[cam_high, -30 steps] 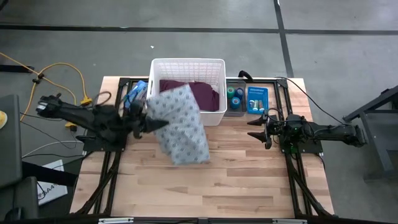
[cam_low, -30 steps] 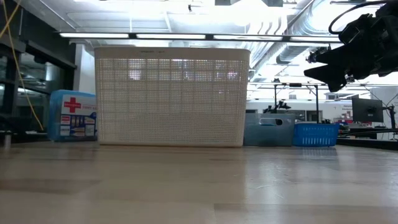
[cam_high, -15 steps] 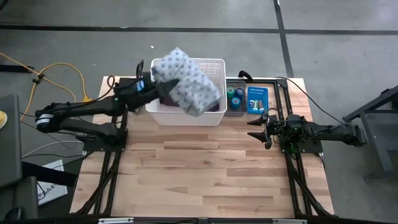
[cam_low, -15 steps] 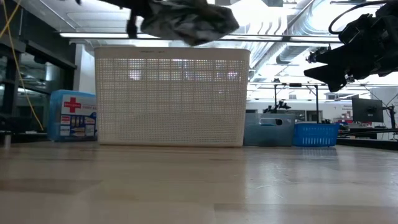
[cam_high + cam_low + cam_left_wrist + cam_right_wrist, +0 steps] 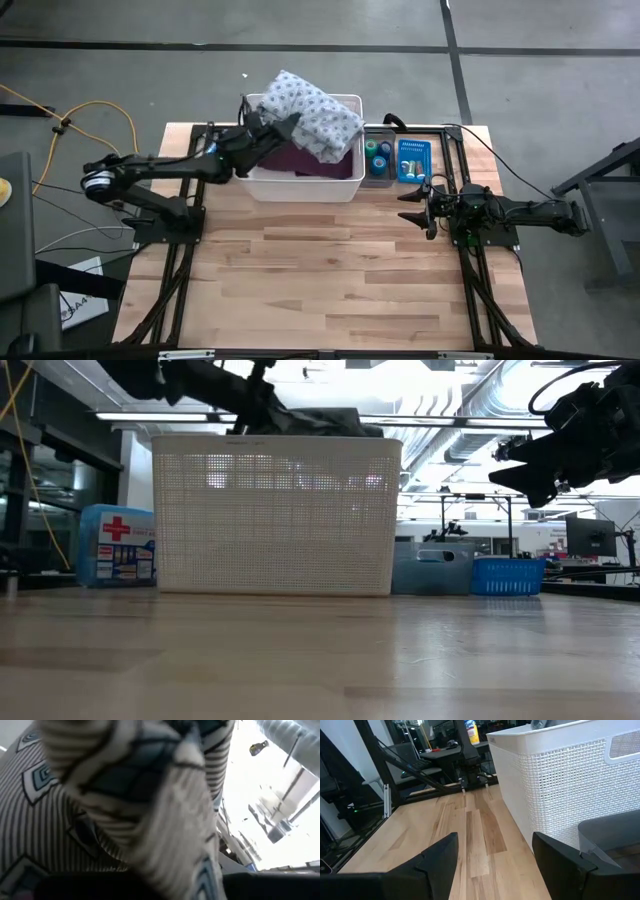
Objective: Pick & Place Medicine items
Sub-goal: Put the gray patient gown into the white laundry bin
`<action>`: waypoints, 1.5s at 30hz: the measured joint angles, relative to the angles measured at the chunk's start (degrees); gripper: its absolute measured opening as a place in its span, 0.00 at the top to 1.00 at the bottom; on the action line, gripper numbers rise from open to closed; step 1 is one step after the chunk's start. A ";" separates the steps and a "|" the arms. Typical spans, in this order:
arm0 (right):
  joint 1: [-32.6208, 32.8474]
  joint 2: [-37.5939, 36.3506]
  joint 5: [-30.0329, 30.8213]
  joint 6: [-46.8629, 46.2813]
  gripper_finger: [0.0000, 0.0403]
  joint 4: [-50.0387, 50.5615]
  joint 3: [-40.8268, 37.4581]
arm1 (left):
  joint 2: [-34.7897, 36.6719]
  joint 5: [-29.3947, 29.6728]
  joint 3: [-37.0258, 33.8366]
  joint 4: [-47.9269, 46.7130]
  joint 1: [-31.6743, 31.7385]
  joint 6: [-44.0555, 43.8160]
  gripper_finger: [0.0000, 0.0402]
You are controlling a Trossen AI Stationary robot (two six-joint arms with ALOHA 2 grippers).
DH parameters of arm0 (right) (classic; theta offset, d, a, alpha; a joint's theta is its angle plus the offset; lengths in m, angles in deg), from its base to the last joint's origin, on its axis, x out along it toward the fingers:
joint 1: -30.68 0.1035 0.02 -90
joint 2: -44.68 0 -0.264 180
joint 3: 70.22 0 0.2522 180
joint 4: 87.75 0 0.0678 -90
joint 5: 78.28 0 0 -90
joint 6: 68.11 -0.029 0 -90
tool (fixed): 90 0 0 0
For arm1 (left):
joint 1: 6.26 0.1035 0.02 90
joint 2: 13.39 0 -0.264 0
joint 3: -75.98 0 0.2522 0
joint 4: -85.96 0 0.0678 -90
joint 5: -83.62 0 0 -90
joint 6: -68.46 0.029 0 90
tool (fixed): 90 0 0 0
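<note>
Holding the grey patterned cloth (image 5: 310, 115) over the white basket (image 5: 352, 178), the left pincer (image 5: 268, 133) was clenched on it.
The right pincer (image 5: 409, 208) waited released at right; bandage-tape rolls (image 5: 379, 155) sat in a grey bin (image 5: 377, 181) beside the basket.

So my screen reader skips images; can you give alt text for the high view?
The left claw holds a grey patterned cloth over a white basket containing purple cloth. The right claw waits open near small bins.
</note>
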 joint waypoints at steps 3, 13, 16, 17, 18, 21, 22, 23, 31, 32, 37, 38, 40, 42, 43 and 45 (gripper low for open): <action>0.00 0.00 0.00 0.01 0.40 0.00 0.01 | -2.54 2.96 0.15 3.71 -0.77 -0.18 0.95; 0.01 0.00 0.00 0.01 0.40 0.00 0.01 | -3.48 4.76 6.66 -7.56 -1.24 -8.98 0.95; 0.00 0.00 0.00 0.00 0.40 0.00 0.00 | -3.44 7.01 7.74 -9.77 -2.04 -10.79 0.95; 0.02 0.00 0.00 0.02 0.40 0.00 0.00 | -3.44 8.02 7.74 -10.51 -2.39 -11.93 0.95; 0.00 0.00 0.00 0.00 0.40 0.00 0.02 | -3.44 8.66 7.74 -11.19 -2.69 -13.06 0.95; 0.02 0.00 0.00 0.01 0.40 0.00 0.00 | -3.48 9.52 7.74 -11.96 -3.14 -15.26 0.95; 0.00 0.00 0.00 0.00 0.40 0.00 0.02 | -3.47 9.77 7.74 -12.40 -3.16 -15.81 0.95; 0.02 0.00 0.00 0.00 0.40 0.00 0.02 | -3.45 10.06 7.76 -13.42 -3.15 -16.60 0.95; 0.00 0.00 -0.01 0.02 0.40 0.00 0.01 | -3.56 10.97 7.74 -24.48 -3.27 -25.47 0.95; 0.02 0.00 0.00 0.00 0.40 0.00 0.00 | -3.74 11.16 7.76 -24.70 -3.57 -25.69 0.95; 0.01 0.00 -0.01 0.02 0.40 0.00 0.02 | -5.59 12.56 7.76 -25.83 -3.94 -27.22 0.95; 0.00 0.00 0.00 0.01 0.40 0.00 0.02 | -6.14 12.52 7.76 -26.05 -3.83 -28.03 0.95; 0.01 0.01 0.00 0.00 0.40 0.00 0.01 | -7.44 12.44 7.76 -26.69 -3.61 -30.09 0.95; 0.00 0.00 0.00 0.00 0.40 0.00 0.02 | -9.14 12.40 7.76 -27.26 -3.26 -31.89 0.95; 0.00 0.00 0.00 0.00 0.40 0.00 0.02 | -10.06 12.26 7.76 -27.22 -3.00 -32.62 0.95; 0.00 0.00 0.00 0.02 0.40 0.00 0.00 | -11.60 12.17 7.74 -26.53 -2.67 -33.30 0.94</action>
